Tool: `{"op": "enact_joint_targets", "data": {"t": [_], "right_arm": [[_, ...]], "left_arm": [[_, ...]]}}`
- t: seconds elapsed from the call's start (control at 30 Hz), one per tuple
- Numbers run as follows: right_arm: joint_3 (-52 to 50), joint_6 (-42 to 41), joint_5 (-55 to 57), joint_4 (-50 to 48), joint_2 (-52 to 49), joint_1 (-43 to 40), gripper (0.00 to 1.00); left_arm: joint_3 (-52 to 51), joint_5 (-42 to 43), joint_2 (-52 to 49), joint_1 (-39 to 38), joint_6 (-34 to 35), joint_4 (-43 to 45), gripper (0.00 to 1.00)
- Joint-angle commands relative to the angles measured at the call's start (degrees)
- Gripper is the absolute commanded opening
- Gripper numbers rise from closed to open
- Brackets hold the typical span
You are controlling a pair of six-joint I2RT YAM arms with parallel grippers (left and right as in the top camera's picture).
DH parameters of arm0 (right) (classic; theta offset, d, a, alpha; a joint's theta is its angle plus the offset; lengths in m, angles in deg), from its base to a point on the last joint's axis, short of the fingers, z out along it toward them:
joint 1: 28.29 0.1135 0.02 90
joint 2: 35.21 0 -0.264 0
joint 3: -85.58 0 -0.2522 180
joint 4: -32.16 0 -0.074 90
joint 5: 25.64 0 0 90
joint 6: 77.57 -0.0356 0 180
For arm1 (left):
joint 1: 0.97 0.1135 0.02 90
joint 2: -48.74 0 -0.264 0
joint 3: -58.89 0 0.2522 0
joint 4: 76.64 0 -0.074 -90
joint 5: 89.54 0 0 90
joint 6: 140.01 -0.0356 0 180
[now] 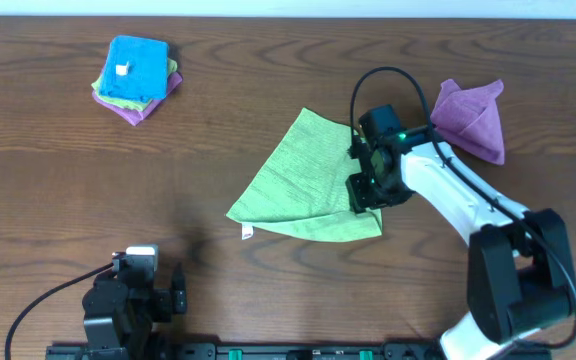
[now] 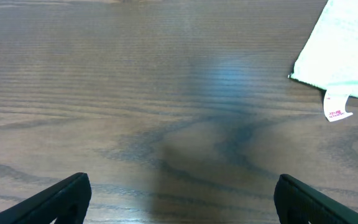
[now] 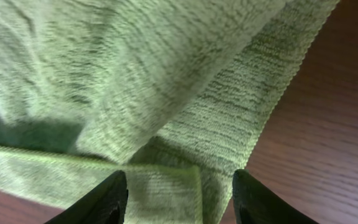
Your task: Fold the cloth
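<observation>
The lime-green cloth (image 1: 298, 185) lies partly folded in the middle of the table, with its white tag (image 1: 247, 233) at the lower left corner. My right gripper (image 1: 363, 185) is at the cloth's right edge. In the right wrist view its fingers (image 3: 179, 199) are apart, straddling a folded corner of the cloth (image 3: 135, 74). My left gripper (image 1: 175, 288) is open and empty near the front left edge, well away from the cloth. In the left wrist view its fingers (image 2: 182, 199) hang over bare wood, and the cloth corner (image 2: 344, 56) and tag (image 2: 337, 107) show at the top right.
A purple cloth (image 1: 473, 118) lies crumpled at the back right, just beyond the right arm. A bright blue folded cloth (image 1: 136, 68) sits on a small stack of cloths at the back left. The table is dark wood (image 1: 88, 180).
</observation>
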Motion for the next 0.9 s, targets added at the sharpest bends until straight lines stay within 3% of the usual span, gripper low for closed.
{"op": "enact_joint_targets", "data": {"t": [0.0, 0.37, 0.53, 0.63, 0.8, 0.87], "right_arm": [[0.33, 1.25, -1.79, -0.04, -1.66, -1.05, 0.52], [0.28, 1.86, -8.28, 3.13, -1.95, -1.20, 0.37], [0.28, 3.85, -9.73, 6.64, -1.95, -1.20, 0.11], [0.28, 4.26, -9.84, 8.44, -1.95, -0.96, 0.01], [0.28, 5.01, -10.01, 9.11, -1.66, -0.46, 0.02], [0.31, 4.57, -9.33, 7.08, -1.25, -0.68, 0.09]], "left_arm": [[0.00, -0.15, 0.37, -0.31, 0.68, -0.55, 0.95], [0.00, -0.15, 0.37, -0.28, 0.68, -0.55, 0.95], [0.00, -0.15, 0.37, -0.31, 0.68, -0.55, 0.95], [0.00, -0.15, 0.37, -0.28, 0.68, -0.55, 0.95], [0.00, -0.15, 0.37, -0.31, 0.68, -0.55, 0.95], [0.00, -0.15, 0.37, -0.28, 0.68, -0.55, 0.95]]}}
